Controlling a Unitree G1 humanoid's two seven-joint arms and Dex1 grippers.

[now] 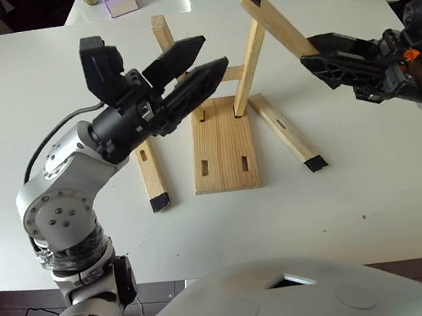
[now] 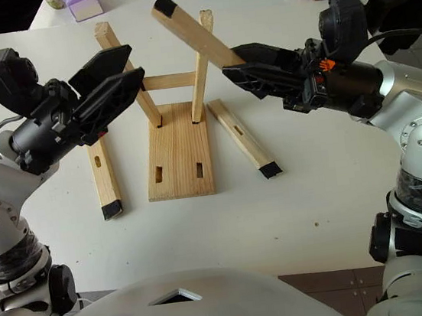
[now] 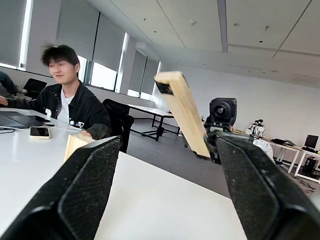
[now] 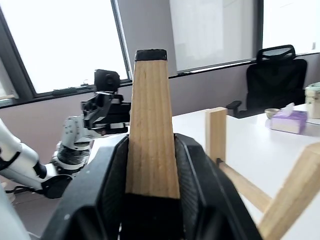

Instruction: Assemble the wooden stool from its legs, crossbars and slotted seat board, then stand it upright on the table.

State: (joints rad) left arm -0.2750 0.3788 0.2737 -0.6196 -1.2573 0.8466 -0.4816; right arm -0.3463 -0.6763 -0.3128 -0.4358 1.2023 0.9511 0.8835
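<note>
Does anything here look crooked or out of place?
Nothing broken, just half-built: two standing legs lean in the board, two loose legs lie beside it, and the right gripper holds a crossbar slanting in the air.

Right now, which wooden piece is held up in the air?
The black-tipped crossbar in the right pincer; two legs lie flat on the table, two stand in the board.

The white counter (image 1: 368, 185) carries the slotted seat board (image 1: 224, 150), lying flat near its middle. A loose leg (image 1: 151, 173) lies just left of the board. A second leg (image 1: 289, 134) lies just right of it, angled outward.
</note>
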